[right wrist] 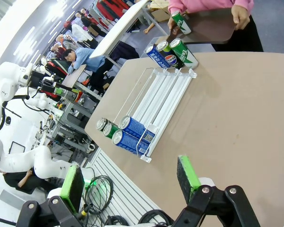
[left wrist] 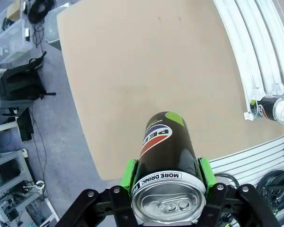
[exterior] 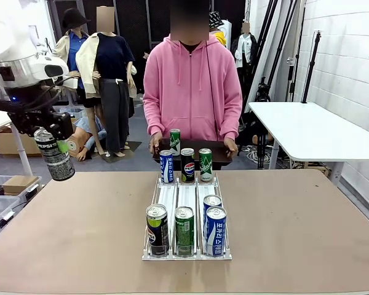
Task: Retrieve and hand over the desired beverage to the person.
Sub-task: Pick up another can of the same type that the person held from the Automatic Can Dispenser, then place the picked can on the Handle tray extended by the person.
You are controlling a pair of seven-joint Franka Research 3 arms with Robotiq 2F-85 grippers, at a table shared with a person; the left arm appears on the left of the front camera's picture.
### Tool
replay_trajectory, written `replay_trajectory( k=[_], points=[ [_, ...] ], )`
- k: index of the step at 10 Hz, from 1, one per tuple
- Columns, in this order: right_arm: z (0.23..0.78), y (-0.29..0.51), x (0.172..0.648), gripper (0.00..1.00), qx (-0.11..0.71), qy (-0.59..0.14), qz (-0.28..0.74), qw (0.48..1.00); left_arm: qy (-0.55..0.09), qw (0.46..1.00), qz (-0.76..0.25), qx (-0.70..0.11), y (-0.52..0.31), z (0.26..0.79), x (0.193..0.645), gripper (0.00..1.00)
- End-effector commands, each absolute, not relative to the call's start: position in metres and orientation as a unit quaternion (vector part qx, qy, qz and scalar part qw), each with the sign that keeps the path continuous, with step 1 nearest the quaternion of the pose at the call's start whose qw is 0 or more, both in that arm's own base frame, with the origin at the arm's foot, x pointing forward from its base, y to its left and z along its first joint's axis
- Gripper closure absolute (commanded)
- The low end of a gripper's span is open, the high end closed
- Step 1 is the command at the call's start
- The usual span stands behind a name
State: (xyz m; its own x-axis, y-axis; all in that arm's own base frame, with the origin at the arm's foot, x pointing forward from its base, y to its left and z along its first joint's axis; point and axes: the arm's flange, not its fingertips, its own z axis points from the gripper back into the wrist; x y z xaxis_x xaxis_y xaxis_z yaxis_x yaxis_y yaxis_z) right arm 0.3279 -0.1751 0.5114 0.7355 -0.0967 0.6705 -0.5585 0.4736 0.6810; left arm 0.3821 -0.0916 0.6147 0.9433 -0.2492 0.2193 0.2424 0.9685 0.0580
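Left hand point(left wrist: 166, 189): clamped on black cylindrical Pepsi can point(left wrist: 168, 156), held aloft off surface's point(exterior: 74, 233) left edge. Right hand point(right wrist: 130, 182): fingers apart, nothing held. Step judged: retrieval done, handover pending. Next: can to be carried across to person in pink hooded sweatshirt point(exterior: 192, 86).

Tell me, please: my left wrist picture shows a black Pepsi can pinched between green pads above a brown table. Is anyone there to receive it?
Observer: Yes. A person in a pink hoodie stands at the table's far side, holding a dark tray with both hands.
Operator: Is my can close to them?
Observer: No. The Pepsi can hangs in the air by the table's left edge, well short of the person.
Operator: And the other arm?
Observer: Its jaws stand open with nothing between them, above the table.
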Motion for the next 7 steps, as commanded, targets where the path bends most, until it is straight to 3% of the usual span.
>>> replay_trajectory(
  k=[1,7],
  points=[
    [0.5128,-0.1746,0.33,0.0,0.501,-0.342,0.146,0.781,-0.121,0.985,-0.123,0.015,-0.0898,0.6218,0.3818,1.0],
    [0.5128,-0.1746,0.33,0.0,0.501,-0.342,0.146,0.781,-0.121,0.985,-0.123,0.015,-0.0898,0.6218,0.3818,1.0]
  ],
)
